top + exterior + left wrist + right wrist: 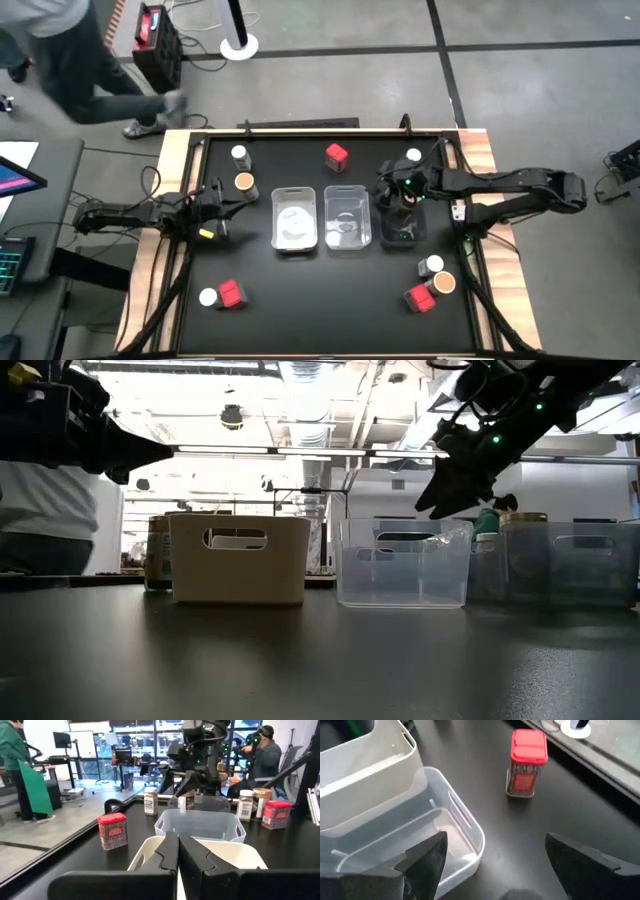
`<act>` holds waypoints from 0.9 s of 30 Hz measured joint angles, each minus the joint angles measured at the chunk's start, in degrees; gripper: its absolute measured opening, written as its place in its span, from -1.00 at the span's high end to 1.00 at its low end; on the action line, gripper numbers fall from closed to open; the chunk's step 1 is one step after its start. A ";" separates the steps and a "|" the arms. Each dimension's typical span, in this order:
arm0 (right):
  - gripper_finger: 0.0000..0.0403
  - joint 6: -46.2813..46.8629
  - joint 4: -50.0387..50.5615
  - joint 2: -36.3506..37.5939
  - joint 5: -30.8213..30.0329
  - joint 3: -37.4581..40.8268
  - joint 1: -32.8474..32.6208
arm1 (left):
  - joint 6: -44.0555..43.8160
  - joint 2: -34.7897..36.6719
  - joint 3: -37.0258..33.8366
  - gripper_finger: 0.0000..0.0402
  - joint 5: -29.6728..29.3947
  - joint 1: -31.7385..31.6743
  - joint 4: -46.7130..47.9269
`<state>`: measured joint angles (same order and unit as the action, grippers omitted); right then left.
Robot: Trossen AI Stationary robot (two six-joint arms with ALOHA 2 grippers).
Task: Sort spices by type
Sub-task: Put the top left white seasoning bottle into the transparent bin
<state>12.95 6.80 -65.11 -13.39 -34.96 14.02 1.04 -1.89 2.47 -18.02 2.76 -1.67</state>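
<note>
Right tool spread wide, empty, hovering just right of the clear tray, apparently lining up on a jar. Red box standing beyond the tray. Left tool shut, empty, parked left of the tray.

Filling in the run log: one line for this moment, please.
left gripper: shut, empty, left of trays | right gripper: open, empty, above dark tray | red box: untouched

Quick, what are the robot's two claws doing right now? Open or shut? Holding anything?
Left gripper: shut, holding nothing.
Right gripper: open, holding nothing, hanging above the table beside the clear tray.
</note>
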 joint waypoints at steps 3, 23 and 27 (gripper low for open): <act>-0.80 -2.24 -2.69 -0.45 0.00 0.00 0.02 | 0.11 -0.04 0.49 1.00 0.02 0.00 0.48; -0.80 -4.41 -6.11 -0.90 0.02 0.00 -0.15 | -1.19 -0.35 0.71 0.21 -0.55 0.00 0.78; -0.80 -4.46 -6.11 -0.89 0.02 0.00 -0.15 | -5.69 -0.35 0.78 0.09 -0.57 -0.01 1.31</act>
<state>8.49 0.69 -66.00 -13.37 -34.96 13.87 -4.65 -2.24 3.25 -18.59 2.75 -0.35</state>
